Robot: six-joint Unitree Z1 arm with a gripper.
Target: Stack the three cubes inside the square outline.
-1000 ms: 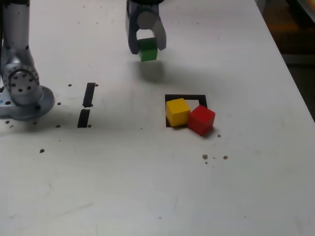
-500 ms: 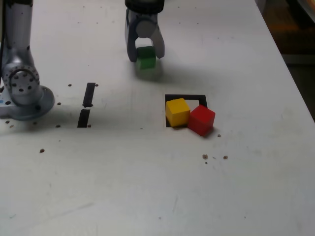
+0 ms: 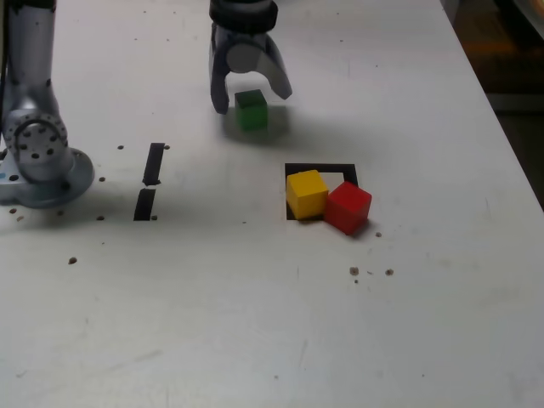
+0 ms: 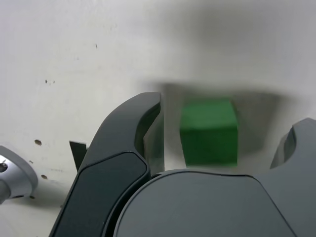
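Observation:
The green cube (image 3: pixel 251 110) rests on the white table, well behind the square outline (image 3: pixel 320 170) in the exterior view. My gripper (image 3: pixel 252 99) stands open over it, one finger on each side with a gap to the cube. The wrist view shows the green cube (image 4: pixel 208 132) between the two dark fingers (image 4: pixel 129 143), touching neither. The yellow cube (image 3: pixel 307 193) sits inside the outline at its front left corner. The red cube (image 3: pixel 348 206) lies turned against the yellow one, across the outline's front right corner and partly outside it.
The arm's silver base (image 3: pixel 36 149) stands at the exterior view's left. Two short black tape strips (image 3: pixel 150 180) lie between the base and the outline. Small dark specks (image 3: pixel 371 272) dot the table in front of the red cube. The table's right edge (image 3: pixel 501 119) runs diagonally.
The gripper came down with the green cube, set it on the table and opened. The cube now lies free between the fingers. Yellow and red cubes have not moved.

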